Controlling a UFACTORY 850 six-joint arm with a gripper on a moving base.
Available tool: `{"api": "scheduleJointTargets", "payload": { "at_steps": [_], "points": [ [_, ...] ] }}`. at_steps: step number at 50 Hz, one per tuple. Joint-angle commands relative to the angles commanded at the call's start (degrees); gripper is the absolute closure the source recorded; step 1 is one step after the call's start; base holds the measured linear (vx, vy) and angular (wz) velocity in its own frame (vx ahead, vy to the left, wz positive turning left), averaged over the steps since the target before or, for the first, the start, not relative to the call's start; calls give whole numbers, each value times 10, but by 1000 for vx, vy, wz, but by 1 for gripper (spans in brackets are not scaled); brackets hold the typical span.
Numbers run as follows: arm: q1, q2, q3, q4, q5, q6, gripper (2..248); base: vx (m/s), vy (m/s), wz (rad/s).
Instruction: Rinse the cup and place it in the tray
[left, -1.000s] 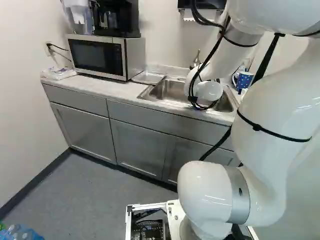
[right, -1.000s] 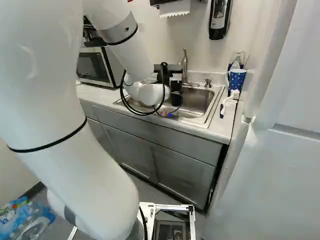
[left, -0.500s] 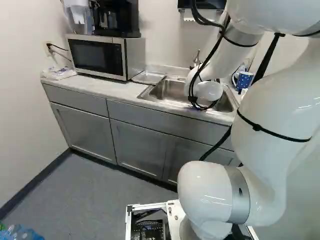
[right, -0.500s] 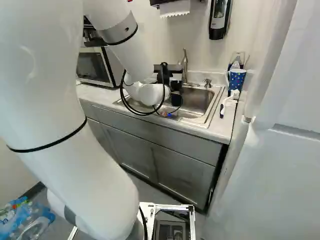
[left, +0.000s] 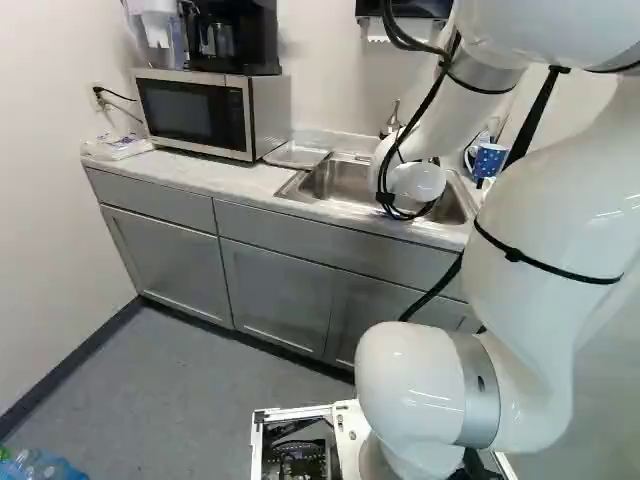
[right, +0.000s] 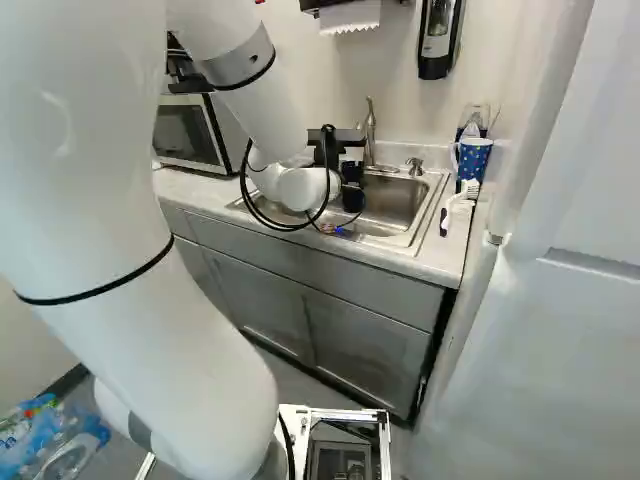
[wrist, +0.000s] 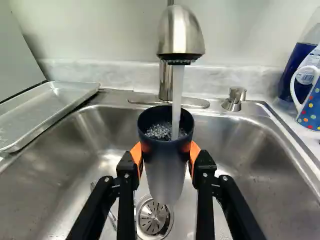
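Close ahead of the base cameras, the glossy, rounded white arm (left: 540, 210) hides part of the counter and sink in both base views. At its end, the black gripper (right: 352, 186) pinches the tapered cup (wrist: 166, 165) from two sides with its orange pads (wrist: 136, 153). Upright above the sink basin (wrist: 65, 175), the smooth-walled cup is dark around its round rim and paler lower down; clear bubbles gather inside under running water (wrist: 177, 95). Partly hidden behind the cup lies a round, slotted metal strainer (wrist: 151, 220). Brushed steel forms the basin, with soft corners and dull reflections. On the counter beside it, at the right of the right base view, rests a white brush (right: 460, 200). Beyond the cup, a bell-shaped metal faucet head (wrist: 180, 35) pours straight into its mouth. A shallow metal tray (wrist: 50, 107) with a raised rim sits at the side of the sink, next to the boxy microwave (left: 200, 112). At the opposite side stands a blue polka-dot mug (right: 472, 158), and a black coffee maker (left: 228, 38) tops the microwave.
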Motion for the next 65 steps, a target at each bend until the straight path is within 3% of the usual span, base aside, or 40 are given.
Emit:
{"api": "scheduleJointTargets", "payload": {
  "at_steps": [14,35,65],
  "points": [
    [7,1,1,0,0,0,139,0,0,0],
    [45,-2,-5,0,0,0,139,0,0,0],
    [99,29,-10,0,0,0,139,0,0,0]
  ]
}}
